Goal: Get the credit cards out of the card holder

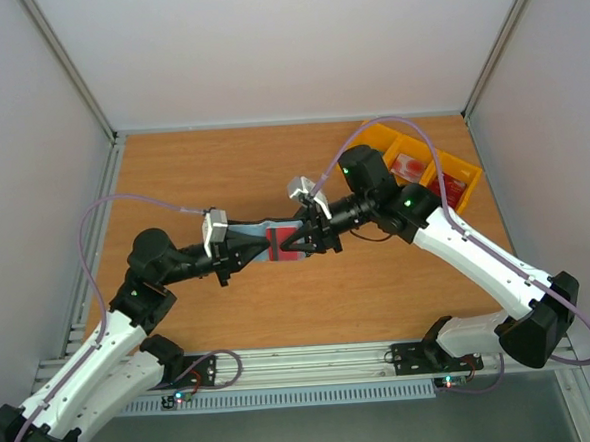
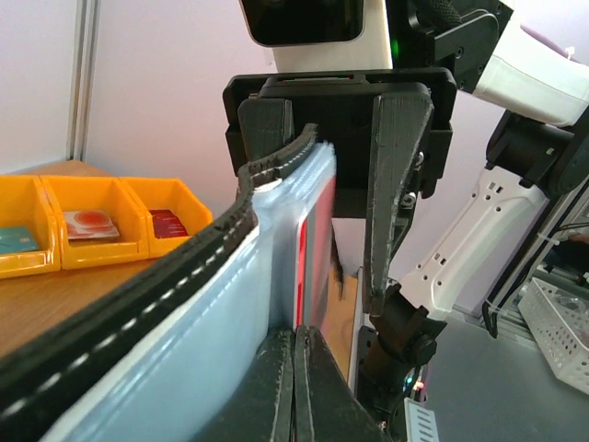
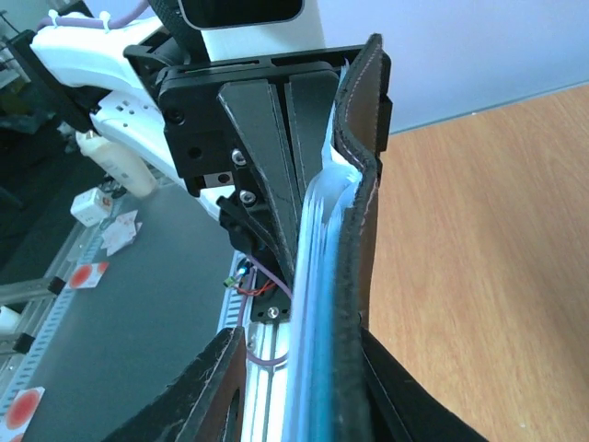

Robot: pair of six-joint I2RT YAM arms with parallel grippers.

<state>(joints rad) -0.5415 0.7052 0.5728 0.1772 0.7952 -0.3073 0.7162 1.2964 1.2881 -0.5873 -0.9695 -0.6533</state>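
The grey-blue card holder (image 1: 247,230) hangs above the table's middle, between my two grippers. A red credit card (image 1: 284,244) shows on its open face. In the left wrist view the holder's dark stitched flap (image 2: 212,313) bends away to the left. The red card's edge (image 2: 301,267) runs straight down into my left gripper (image 2: 295,333), which is shut on it. My right gripper (image 3: 304,336) stands open around the card holder (image 3: 354,230): one finger lies against the dark edge, the other finger (image 3: 207,396) stands apart. From above, the left gripper (image 1: 264,249) and right gripper (image 1: 298,243) nearly meet.
A yellow three-compartment tray (image 1: 372,136) stands at the back right of the wooden table (image 1: 202,177), with reddish cards (image 1: 410,164) in it. The same tray (image 2: 92,247) shows at the left of the left wrist view. White walls close in the table's sides and back.
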